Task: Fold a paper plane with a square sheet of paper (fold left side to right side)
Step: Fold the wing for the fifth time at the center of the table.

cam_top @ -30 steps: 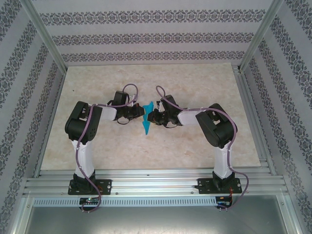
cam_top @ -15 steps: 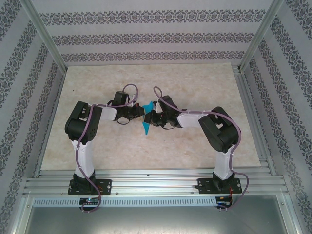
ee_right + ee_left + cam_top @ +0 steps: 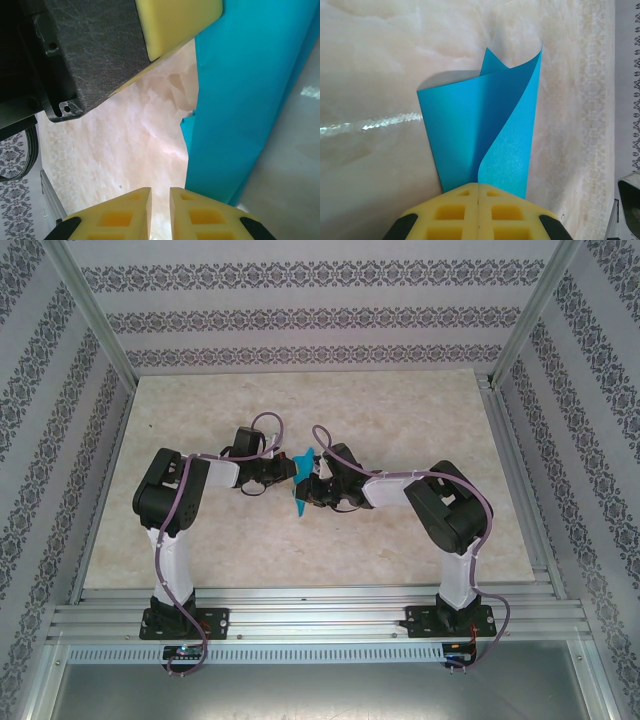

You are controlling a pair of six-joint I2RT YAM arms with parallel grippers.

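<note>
The square sheet of paper [image 3: 299, 499] is cyan-blue, partly folded and lifted off the table between the two arms. My left gripper [image 3: 289, 478] is shut on its near edge; in the left wrist view the yellow fingertips [image 3: 478, 184] meet on the paper [image 3: 470, 135], which rises curled with one flap bowing over the other. My right gripper [image 3: 313, 488] faces it from the right. Its jaws [image 3: 160, 190] stand a narrow gap apart with nothing between them, and the paper [image 3: 240, 100] lies just past the right finger. The left gripper's pad [image 3: 180, 20] shows above.
The pale marble-patterned table [image 3: 400, 550] has free room on all sides of the arms. Patterned walls and aluminium rails [image 3: 300, 600] enclose it. The two grippers sit very close together at the table's middle.
My right gripper has moved toward the front and slightly left, along the paper. The paper looks about the same from above. The left arm has held still.
</note>
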